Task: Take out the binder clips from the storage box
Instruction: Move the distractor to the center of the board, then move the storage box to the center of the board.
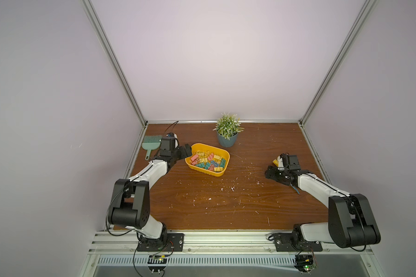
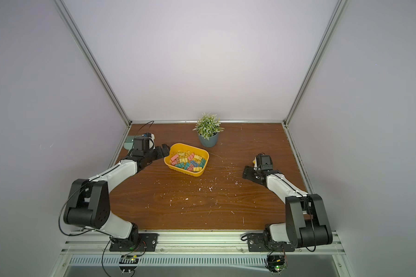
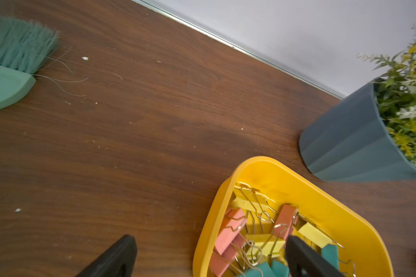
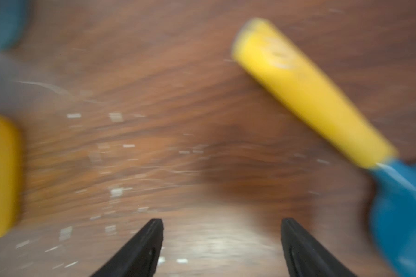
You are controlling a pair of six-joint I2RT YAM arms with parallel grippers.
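Our left hand (image 1: 188, 153) is spread wide, holding nothing, straddling the box (image 1: 203, 171) rim: one finger (image 3: 305, 261) over the clips (image 1: 208, 162), one outside. Right hand (image 4: 222, 239) gapes empty too, well apart across the table (image 1: 226, 203). One yellow box; pastel pink, yellow, teal, blue clips all inside, wire-handled, too tangled for us to count.

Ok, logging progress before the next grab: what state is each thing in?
storage box: upright, holding clips.
binder clips: piled inside the box.
left gripper: jaws open, astride the box wall.
right gripper: jaws open, empty.
plant pot: upright.
brush: lying flat.
yellow-handled tool: lying on the table.
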